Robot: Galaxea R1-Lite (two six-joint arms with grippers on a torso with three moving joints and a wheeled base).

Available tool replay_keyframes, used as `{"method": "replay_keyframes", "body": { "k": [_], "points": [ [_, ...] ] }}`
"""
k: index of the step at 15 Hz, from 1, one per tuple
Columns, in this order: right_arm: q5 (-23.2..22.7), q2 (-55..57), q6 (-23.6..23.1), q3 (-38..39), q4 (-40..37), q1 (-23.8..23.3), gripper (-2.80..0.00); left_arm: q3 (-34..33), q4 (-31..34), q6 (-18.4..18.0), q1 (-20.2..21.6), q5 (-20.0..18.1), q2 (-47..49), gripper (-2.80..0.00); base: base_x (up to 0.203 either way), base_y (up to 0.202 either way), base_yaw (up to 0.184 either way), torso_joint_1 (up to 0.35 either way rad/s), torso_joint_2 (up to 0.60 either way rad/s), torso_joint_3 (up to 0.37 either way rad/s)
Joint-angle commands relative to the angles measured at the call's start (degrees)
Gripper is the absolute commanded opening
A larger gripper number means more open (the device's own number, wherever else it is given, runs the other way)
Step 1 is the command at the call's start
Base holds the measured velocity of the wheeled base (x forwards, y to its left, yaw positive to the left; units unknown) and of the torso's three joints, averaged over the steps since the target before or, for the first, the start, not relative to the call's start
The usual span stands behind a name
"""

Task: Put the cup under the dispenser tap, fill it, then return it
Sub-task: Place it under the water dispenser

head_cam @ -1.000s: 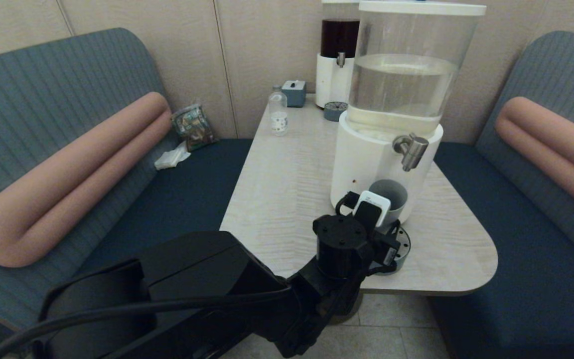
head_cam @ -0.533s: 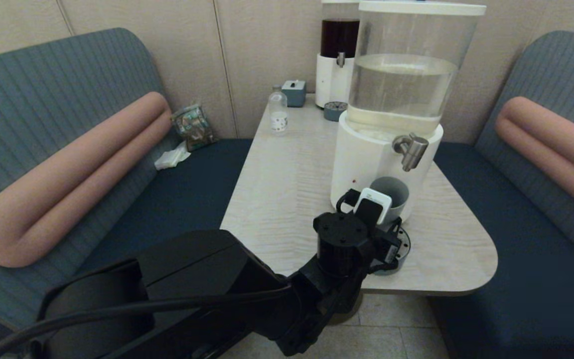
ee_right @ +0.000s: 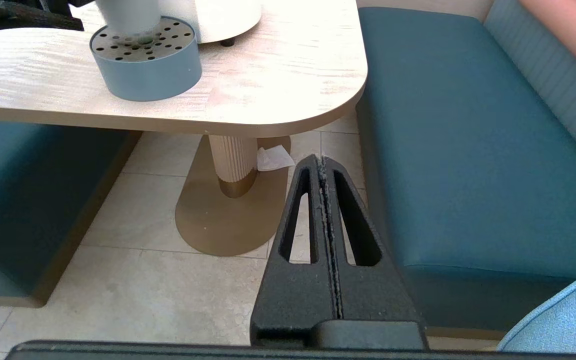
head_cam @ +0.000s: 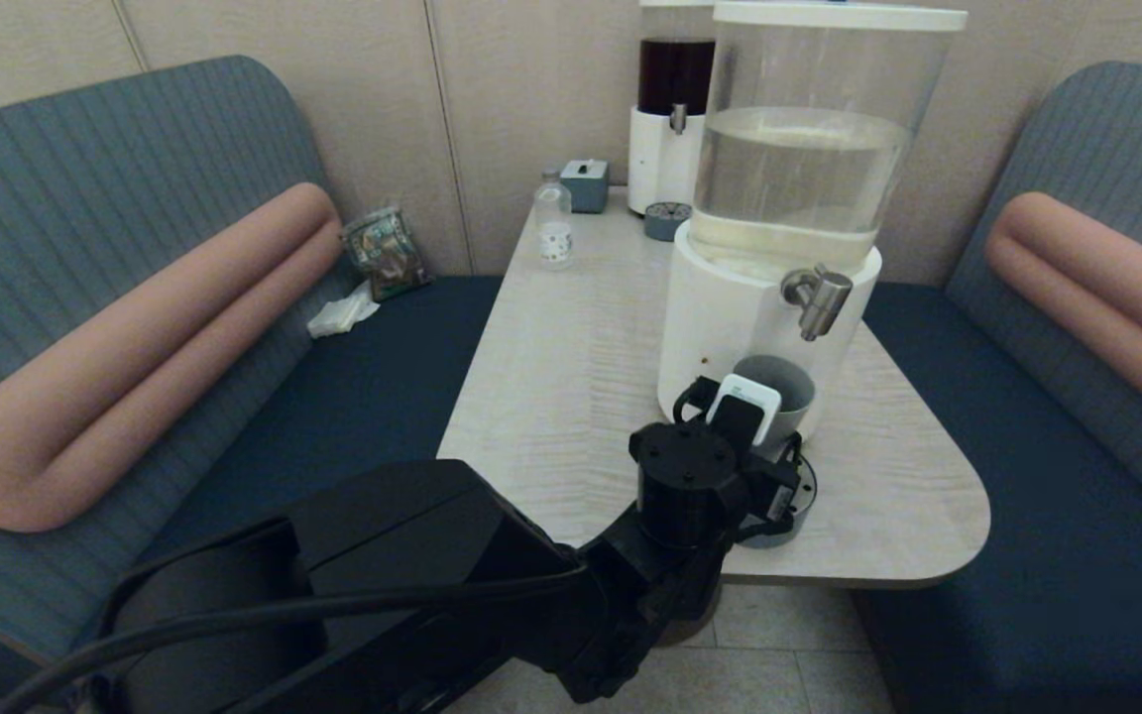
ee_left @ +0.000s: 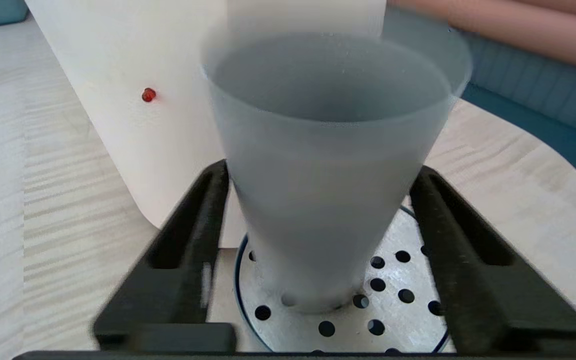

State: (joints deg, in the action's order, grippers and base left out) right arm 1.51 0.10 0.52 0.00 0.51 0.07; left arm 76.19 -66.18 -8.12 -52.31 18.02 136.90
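From the head camera, the left gripper (head_cam: 767, 436) sits at the drip tray (head_cam: 801, 493), its wrist hiding most of the grey-blue cup (head_cam: 779, 392). The cup stands below the dispenser tap (head_cam: 817, 296), though whether its mouth is squarely under the spout is hard to judge from here.

Left wrist camera: the cup (ee_left: 325, 165) stands on the perforated drip tray (ee_left: 408, 300), fingers (ee_left: 188, 250) pressed on both sides, visibly touching — still held, I'd say. Placement doesn't look done; next, the cup must be released.

Right wrist camera: the right gripper (ee_right: 324, 165) hangs clenched, empty, off the table (ee_right: 278, 85), above the floor.
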Motion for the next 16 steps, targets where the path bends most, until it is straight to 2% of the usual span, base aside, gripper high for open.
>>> {"method": "replay_keyframes", "body": {
  "k": [1,9,14,16],
  "points": [
    [0.0,0.1,0.0,0.0,0.0,0.0,-2.80,0.2,-0.3,-0.1,0.0,0.1,0.2,0.00,0.000,0.000,0.000,0.000,0.00,0.000],
    [0.0,0.1,0.0,0.0,0.0,0.0,-2.80,-1.8,-0.9,0.0,0.0,0.2,-2.3,0.00,0.000,0.000,0.000,0.000,0.00,0.000],
    [0.0,0.0,0.0,0.0,0.0,-0.1,-2.80,-11.2,-3.3,0.0,-0.4,0.3,-8.1,0.00,0.000,0.000,0.000,0.000,0.00,0.000],
    [0.0,0.0,0.0,0.0,0.0,0.0,-2.80,-16.4,-6.1,-0.1,-1.0,1.4,-10.2,0.00,0.000,0.000,0.000,0.000,0.00,0.000]
  ]
}}
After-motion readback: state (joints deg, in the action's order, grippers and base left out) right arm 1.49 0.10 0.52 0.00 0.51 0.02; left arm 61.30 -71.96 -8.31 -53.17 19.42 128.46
